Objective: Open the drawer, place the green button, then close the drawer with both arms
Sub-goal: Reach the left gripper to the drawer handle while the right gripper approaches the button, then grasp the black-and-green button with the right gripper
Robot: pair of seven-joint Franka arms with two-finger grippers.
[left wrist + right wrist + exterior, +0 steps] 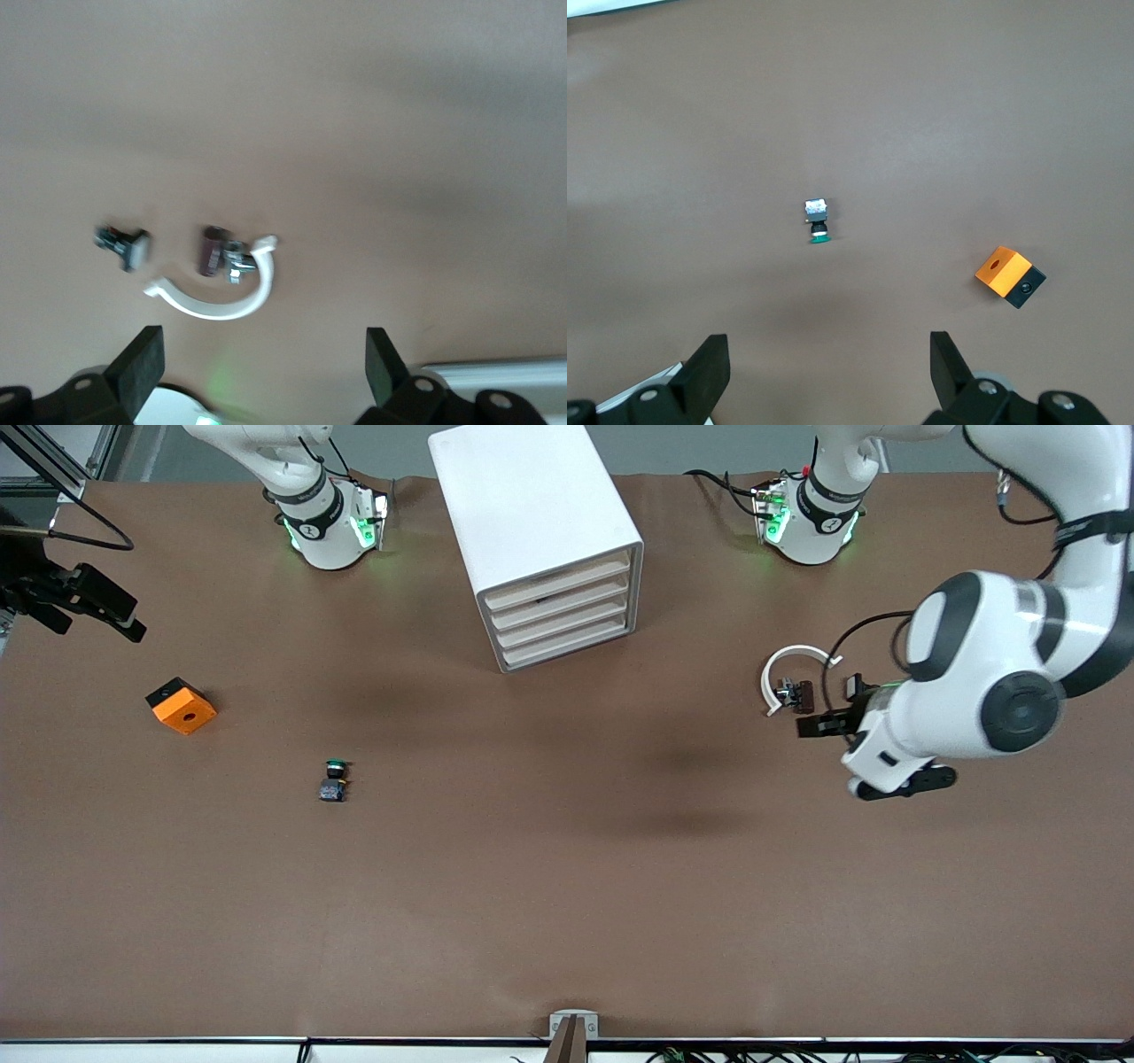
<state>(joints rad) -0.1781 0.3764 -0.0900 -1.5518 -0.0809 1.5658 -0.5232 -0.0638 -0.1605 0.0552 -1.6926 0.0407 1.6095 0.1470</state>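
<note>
The white cabinet stands at the robots' edge of the table, and its four drawers are all pushed in. The button, dark with a green cap, lies on the brown table toward the right arm's end; it also shows in the right wrist view. My right gripper hangs open and empty over the table's edge at the right arm's end, well above the button. My left gripper is open and empty over the table at the left arm's end.
An orange block with a hole lies beside the button, closer to the right arm's end. A white C-shaped clip with small dark parts lies by my left gripper.
</note>
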